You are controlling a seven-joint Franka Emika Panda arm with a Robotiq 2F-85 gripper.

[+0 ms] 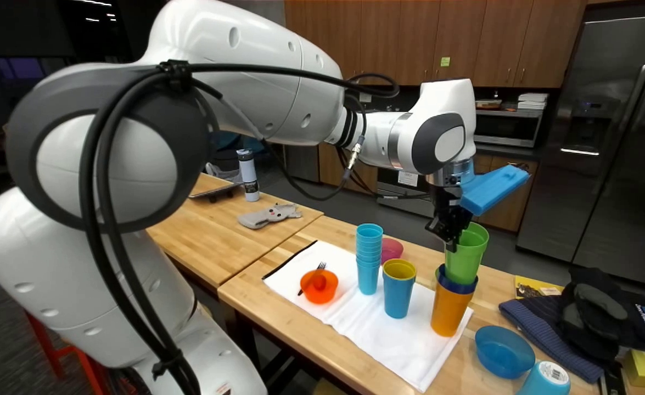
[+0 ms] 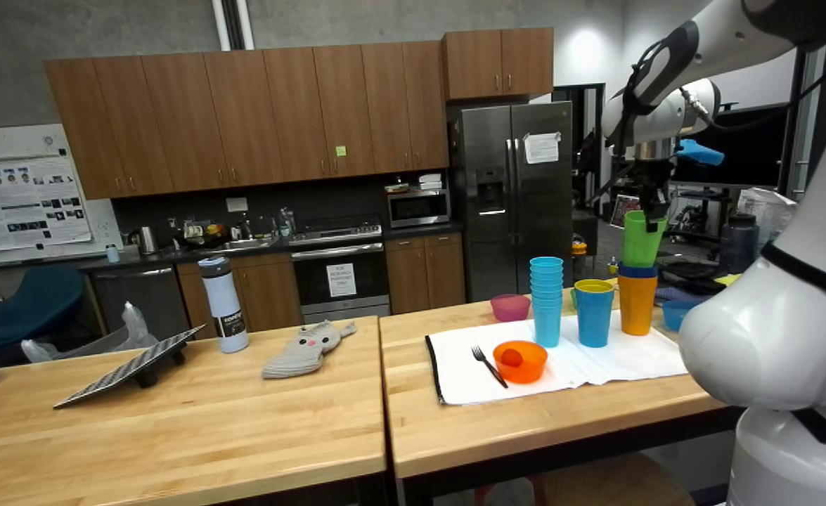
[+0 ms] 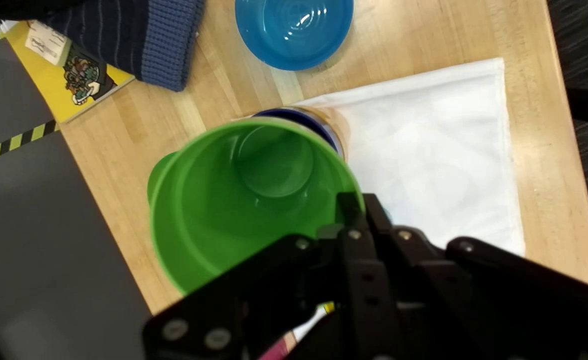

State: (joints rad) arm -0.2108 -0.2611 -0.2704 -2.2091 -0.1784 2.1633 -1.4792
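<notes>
My gripper (image 3: pixel 363 207) is shut on the rim of a green cup (image 1: pixel 469 253), one finger inside the cup and one outside. Slightly tilted, the green cup has its lower end at the mouth of a dark blue cup (image 1: pixel 456 282), which is nested in an orange cup (image 1: pixel 447 314); how deep it sits inside is hidden. In the wrist view I look down into the green cup (image 3: pixel 253 210). To the side stand a blue cup with a yellow one inside (image 1: pixel 398 296) and a tall stack of light blue cups (image 1: pixel 368 269).
A white cloth (image 1: pixel 355 329) lies under the cups. On it are an orange bowl (image 2: pixel 521 365) with a red ball inside and a fork (image 2: pixel 488 365). Around it are a pink bowl (image 2: pixel 510 307), a blue bowl (image 3: pixel 294 35), a knit hat (image 3: pixel 168 45) and a yellow book (image 3: pixel 38 65).
</notes>
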